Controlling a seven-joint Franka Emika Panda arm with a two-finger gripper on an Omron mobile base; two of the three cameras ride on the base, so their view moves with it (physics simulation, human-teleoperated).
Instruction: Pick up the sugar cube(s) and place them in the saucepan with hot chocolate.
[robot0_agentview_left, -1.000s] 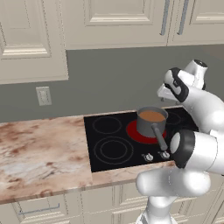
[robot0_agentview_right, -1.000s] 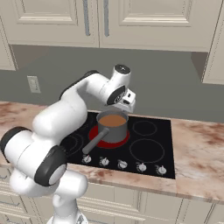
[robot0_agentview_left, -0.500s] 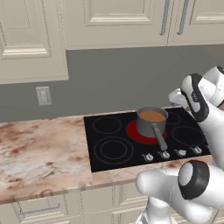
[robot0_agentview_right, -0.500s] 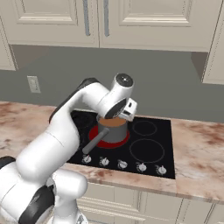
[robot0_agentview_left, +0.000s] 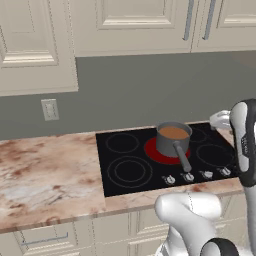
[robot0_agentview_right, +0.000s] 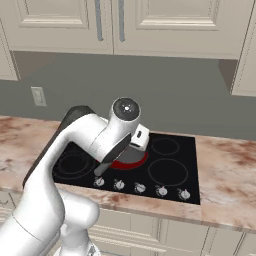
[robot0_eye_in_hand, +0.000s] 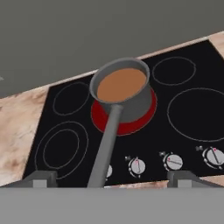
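Note:
The saucepan (robot0_eye_in_hand: 124, 89) is a small grey pot on a glowing red burner (robot0_eye_in_hand: 144, 120), with its long handle (robot0_eye_in_hand: 107, 144) pointing at the stove's front edge. Smooth light-brown hot chocolate (robot0_eye_in_hand: 121, 83) fills it. In the left base view the saucepan (robot0_agentview_left: 172, 140) stands mid-stove and the hot chocolate (robot0_agentview_left: 173, 132) shows at its rim. My gripper (robot0_eye_in_hand: 111, 178) hangs open above and in front of the pan, fingertips (robot0_eye_in_hand: 40, 177) wide apart with nothing between them. The sugar cubes are out of view. In the right base view my arm covers most of the pan.
The black cooktop (robot0_agentview_left: 125, 172) has several burner rings and a row of knobs (robot0_agentview_left: 187, 176) along its front edge. Marble counter (robot0_agentview_left: 45, 170) runs to the left and also to the right (robot0_agentview_right: 227, 170). A wall outlet (robot0_agentview_left: 49, 109) and upper cabinets (robot0_agentview_left: 130, 22) sit behind.
My hand has drawn back from above the saucepan toward the stove's front and lowered a little. The jaws stayed open. The pan has not moved.

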